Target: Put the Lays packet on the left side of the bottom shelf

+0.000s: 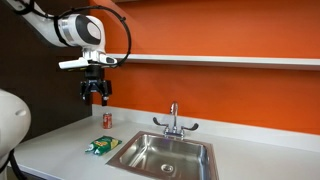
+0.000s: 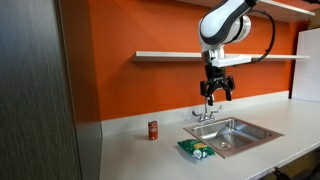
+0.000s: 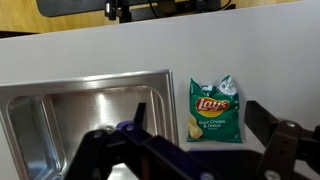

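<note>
Lays packet [image 3: 213, 110] lies flat on the white counter [image 1: 55, 150], logo side up, just beside the rim of the sink [image 3: 90, 82]. In both exterior views it shows as a small green patch at the sink's near corner [image 1: 101, 146] [image 2: 197, 149], nothing touching it. Through my wrist view I look straight down on it: green bag, yellow marks, crinkled top edge.

My gripper [image 3: 192, 152] hangs in the air well above the packet, pointing down, with its jaws spread wide and nothing between them. In my wrist view one finger [image 3: 100, 148] shows against the sink basin and the other against bare counter past the bag. In the exterior views the gripper [image 1: 95, 98] [image 2: 217, 95] is below the level of the bottom shelf [image 1: 220, 59] [image 2: 170, 55], which runs as a thin white board across the orange wall [image 1: 220, 95].

A red can [image 1: 108, 120] [image 2: 153, 129] stands upright on the counter near the wall, apart from the packet. The faucet [image 1: 174, 120] rises at the back of the sink.
</note>
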`<action>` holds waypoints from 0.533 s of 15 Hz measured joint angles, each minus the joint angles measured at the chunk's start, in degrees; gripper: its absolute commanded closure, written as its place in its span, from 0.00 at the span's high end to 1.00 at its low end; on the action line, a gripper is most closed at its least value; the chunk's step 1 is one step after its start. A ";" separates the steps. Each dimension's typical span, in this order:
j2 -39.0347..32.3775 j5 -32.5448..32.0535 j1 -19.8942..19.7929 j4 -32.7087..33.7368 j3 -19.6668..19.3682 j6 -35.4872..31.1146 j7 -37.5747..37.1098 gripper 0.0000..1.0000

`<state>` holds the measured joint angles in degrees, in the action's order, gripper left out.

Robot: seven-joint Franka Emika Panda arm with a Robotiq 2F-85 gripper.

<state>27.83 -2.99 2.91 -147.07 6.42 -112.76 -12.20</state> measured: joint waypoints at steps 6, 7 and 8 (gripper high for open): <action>-6.30 0.00 0.86 -1.18 0.58 -7.65 0.38 1.00; -7.45 0.00 1.07 -1.46 0.72 -9.28 0.38 1.00; -8.67 0.00 1.27 -1.71 0.85 -10.93 0.38 1.00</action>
<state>19.16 -2.99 4.18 -148.78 7.27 -123.69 -11.83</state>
